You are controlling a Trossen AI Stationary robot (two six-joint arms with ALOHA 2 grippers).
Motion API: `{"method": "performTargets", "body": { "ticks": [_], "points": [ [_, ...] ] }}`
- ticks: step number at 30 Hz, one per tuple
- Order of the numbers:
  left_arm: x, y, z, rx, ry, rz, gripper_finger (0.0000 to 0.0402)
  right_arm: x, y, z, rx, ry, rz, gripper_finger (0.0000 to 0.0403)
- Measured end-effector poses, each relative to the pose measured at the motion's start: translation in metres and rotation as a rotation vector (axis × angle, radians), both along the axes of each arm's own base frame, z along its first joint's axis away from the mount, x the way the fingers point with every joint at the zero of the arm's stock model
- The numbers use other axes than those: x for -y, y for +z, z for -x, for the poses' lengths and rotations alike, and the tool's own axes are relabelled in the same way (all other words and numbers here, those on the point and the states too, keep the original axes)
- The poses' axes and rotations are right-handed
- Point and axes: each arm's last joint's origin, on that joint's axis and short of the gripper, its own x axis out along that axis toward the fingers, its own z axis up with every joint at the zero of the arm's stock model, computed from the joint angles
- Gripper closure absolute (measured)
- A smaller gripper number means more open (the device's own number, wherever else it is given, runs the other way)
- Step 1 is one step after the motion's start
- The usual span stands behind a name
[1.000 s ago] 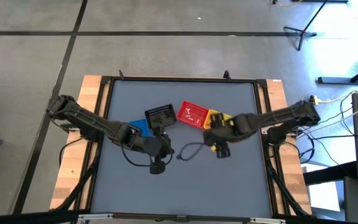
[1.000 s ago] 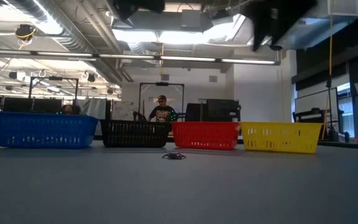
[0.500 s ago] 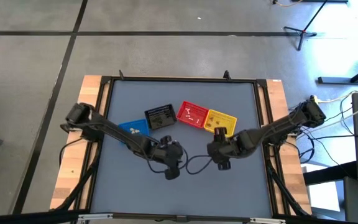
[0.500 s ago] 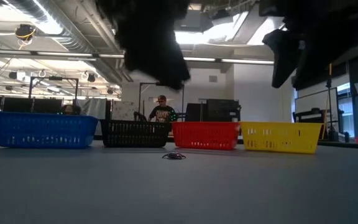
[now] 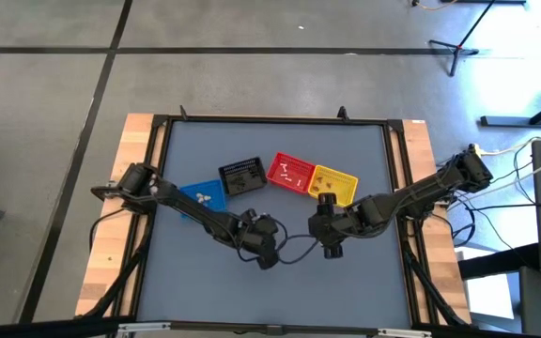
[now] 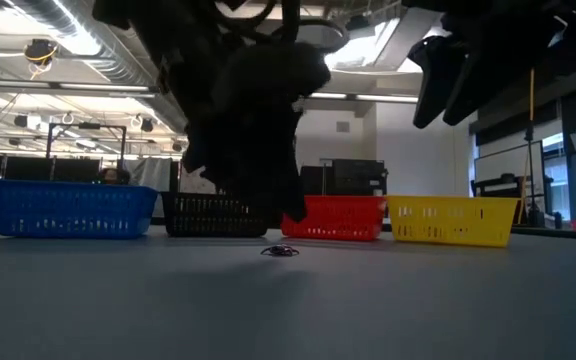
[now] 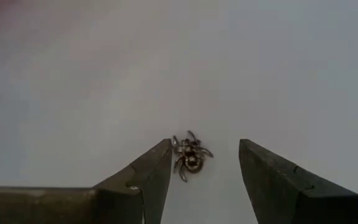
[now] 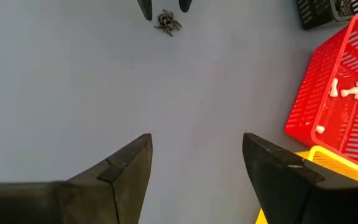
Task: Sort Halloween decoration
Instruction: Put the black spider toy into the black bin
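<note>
A: What are you looking at?

B: A grey table [image 5: 364,160] with a wooden border, standing on a concrete floor; in the low view a workshop with ceiling lights runs behind it. One dark spider trinket [image 7: 189,155] lies on the bare mat, seen from above at about 6 o'clock of the row of baskets and clear of all of them.

A: Who is nearest to it?

B: Your left gripper [image 7: 204,163]. Its fingers [image 7: 151,171] are spread, one on either side of the spider, nothing clamped. The spider sits closer to one finger, just beside it; you cannot tell whether they touch.

A: And the other arm?

B: Your right gripper [image 8: 196,158] hangs at about 3 o'clock of the spider, near the yellow basket [image 5: 341,180], fingers parted and empty.

A: The baskets?

B: From 9 to 3 o'clock along the row: blue basket [image 5: 202,194], black basket [image 5: 242,175], red basket [image 5: 289,172], then the yellow one. White bone trinkets [image 8: 347,91] lie in the red basket.
</note>
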Motion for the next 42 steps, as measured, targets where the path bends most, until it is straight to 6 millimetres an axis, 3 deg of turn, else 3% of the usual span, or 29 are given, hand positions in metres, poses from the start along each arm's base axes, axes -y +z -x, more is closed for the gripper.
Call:
{"method": "performTargets", "body": {
  "ticks": [15,29,33,42],
  "points": [
    [-0.002,-0.005,-0.002,0.022,0.042,-0.070,0.0223,0.000,0.000,-0.001,0.010,0.003,-0.003,0.0155],
    [0.006,-0.035,-0.003,-0.039,0.058,-0.063,0.0225,0.000,0.000,-0.001,0.009,0.002,-0.004,0.0155],
    [0.008,-0.035,-0.002,-0.039,0.056,-0.063,0.0249,0.000,0.000,-0.001,0.010,0.003,-0.004,0.0155],
    [0.008,-0.031,-0.002,-0.036,0.052,-0.047,0.0349,0.000,0.000,-0.001,0.009,0.002,-0.004,0.0155]
  ]
}}
